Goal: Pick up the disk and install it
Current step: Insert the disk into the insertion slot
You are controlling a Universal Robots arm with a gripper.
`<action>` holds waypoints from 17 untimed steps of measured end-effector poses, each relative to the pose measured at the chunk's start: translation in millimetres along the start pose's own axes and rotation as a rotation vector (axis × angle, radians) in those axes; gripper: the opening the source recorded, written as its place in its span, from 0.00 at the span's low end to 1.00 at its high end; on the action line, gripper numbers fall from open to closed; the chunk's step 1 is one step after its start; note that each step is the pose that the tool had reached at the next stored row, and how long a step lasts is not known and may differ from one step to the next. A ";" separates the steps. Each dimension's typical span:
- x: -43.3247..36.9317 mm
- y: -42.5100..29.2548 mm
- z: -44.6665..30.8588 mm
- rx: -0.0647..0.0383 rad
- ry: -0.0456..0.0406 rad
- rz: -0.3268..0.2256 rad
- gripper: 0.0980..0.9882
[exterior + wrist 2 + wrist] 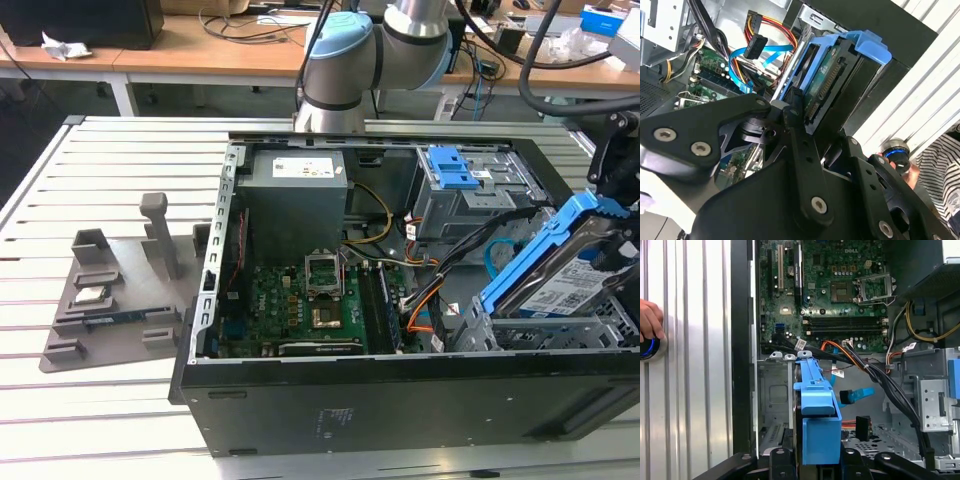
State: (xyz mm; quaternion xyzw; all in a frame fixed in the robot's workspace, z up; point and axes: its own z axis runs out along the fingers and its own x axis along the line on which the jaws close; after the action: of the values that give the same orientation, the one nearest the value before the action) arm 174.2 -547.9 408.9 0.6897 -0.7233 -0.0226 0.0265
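Observation:
The disk (575,285), a silver drive with a white-and-blue label in a bright blue bracket, hangs tilted over the grey drive bay (478,335) at the exterior view's right end of the open computer case (400,400). My gripper (612,175) holds it from above. In the second wrist view the gripper (802,114) is shut on the disk (827,82), with one black finger (795,107) pressed against its edge. The first wrist view shows the disk (815,415) edge-on between the gripper (816,462) fingers, above the bay's metal floor (774,395).
Inside the case are a green motherboard (300,300), a grey power supply (295,190), a blue latch plate on a grey cage (455,172) and loose orange and black cables (430,295). A grey fixture (110,290) lies at the exterior view's left. A hand (647,322) rests on a blue-lit button.

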 end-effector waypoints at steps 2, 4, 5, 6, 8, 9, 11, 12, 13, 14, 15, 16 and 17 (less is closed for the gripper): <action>0.2 3.7 0.6 0.000 -0.0002 0.000 0.30; 0.5 9.7 1.0 0.000 0.0001 0.000 0.30; 0.6 12.8 1.3 0.000 0.0000 0.000 0.30; 0.8 15.0 1.4 0.000 0.0001 0.000 0.30; 0.9 18.3 1.8 0.000 0.0000 0.000 0.30; 0.9 18.3 2.0 0.000 0.0001 0.000 0.30; 0.9 18.3 2.0 0.000 0.0001 0.000 0.30; 0.9 18.3 2.0 0.000 0.0001 0.000 0.30; 0.9 18.3 2.1 0.000 0.0001 0.000 0.30; 0.9 18.3 2.1 0.000 0.0001 0.000 0.30; 0.9 18.3 2.1 0.000 0.0001 0.000 0.32; 0.9 18.3 2.1 0.000 0.0001 0.000 0.45; 0.9 18.3 2.2 0.000 0.0001 0.000 0.52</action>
State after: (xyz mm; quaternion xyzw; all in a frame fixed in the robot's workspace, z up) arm 155.8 -547.9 408.0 0.6897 -0.7233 -0.0226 0.0266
